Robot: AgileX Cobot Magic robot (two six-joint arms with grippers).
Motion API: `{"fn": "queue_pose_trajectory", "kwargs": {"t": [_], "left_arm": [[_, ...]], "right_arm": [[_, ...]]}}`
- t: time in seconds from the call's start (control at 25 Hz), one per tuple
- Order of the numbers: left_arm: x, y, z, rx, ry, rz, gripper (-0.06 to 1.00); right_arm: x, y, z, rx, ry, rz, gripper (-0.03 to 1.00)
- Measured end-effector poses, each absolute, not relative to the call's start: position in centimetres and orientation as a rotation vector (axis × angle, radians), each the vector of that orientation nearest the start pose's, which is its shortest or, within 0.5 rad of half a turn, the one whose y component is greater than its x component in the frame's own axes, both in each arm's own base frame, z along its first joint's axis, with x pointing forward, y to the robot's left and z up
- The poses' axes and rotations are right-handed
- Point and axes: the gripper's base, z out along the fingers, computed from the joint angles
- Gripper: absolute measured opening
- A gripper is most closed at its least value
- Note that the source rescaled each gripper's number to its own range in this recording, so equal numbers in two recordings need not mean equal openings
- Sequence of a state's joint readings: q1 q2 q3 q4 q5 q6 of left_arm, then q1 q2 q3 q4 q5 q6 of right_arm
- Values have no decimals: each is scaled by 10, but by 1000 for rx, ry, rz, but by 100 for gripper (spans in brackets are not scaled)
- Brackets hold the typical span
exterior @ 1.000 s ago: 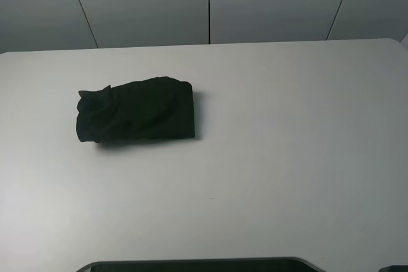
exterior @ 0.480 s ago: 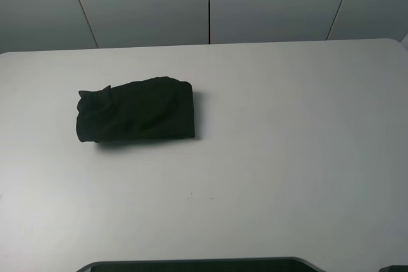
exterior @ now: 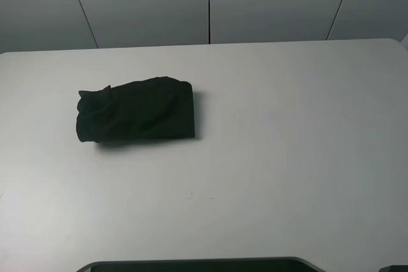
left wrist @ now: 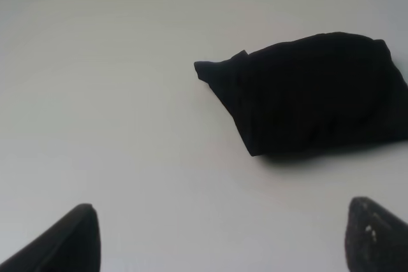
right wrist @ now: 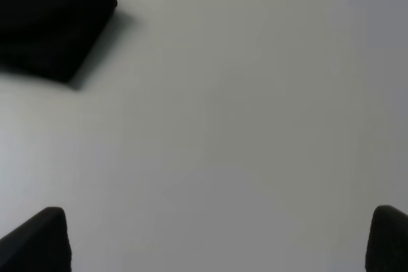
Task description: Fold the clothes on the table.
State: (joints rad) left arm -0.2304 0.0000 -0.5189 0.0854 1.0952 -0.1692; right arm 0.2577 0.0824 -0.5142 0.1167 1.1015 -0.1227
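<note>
A: So, where's the shirt (exterior: 135,109) rn?

B: On the table (exterior: 287,132), folded into a compact black bundle, roughly rectangular. In the high view it sits left of centre, towards the far half. One end is a neat straight fold, the other end is bunched w/ a small corner of cloth poking up. No print visible (just black fabric).

A: And the left gripper (left wrist: 223,237)?

B: Only the two dark fingertips (left wrist: 67,240) show at the edge of the left wrist view, spread wide apart w/ bare table between them. Holding nothing. The bundle (left wrist: 306,93) lies ahead of the fingers, nearer the one fingertip than the other, and well apart from both. Its pointy bunched corner faces the middle of that view.

A: Right gripper (right wrist: 220,240)?

B: Same story: two dark fingertips (right wrist: 38,240) at the view's edge, splayed wide, nothing between them but white tabletop. The shirt's straight-folded end (right wrist: 48,27) shows far ahead of the fingers, off beyond one fingertip, well apart. View's a bit blurry tbh.

A: Either arm in the high view?

B: Can't see grippers there. Just a dark strip (exterior: 191,264) along the near edge of the pic, can't tell what it is. Behind the table, grey wall panels (exterior: 146,4) w/ thin seams.

A: Anything touching the shirt?

B: Only the table under it, w/ a soft shadow along its near side.
</note>
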Motion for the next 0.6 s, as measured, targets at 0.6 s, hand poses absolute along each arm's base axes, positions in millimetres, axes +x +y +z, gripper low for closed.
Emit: {"fn": "queue_pose_trajectory", "kwargs": {"t": [0.6], "left_arm": [[-7, 9, 280, 67, 2056, -141, 99]], "right_arm": [[-10, 7, 279, -401, 2034, 223, 100]]}}
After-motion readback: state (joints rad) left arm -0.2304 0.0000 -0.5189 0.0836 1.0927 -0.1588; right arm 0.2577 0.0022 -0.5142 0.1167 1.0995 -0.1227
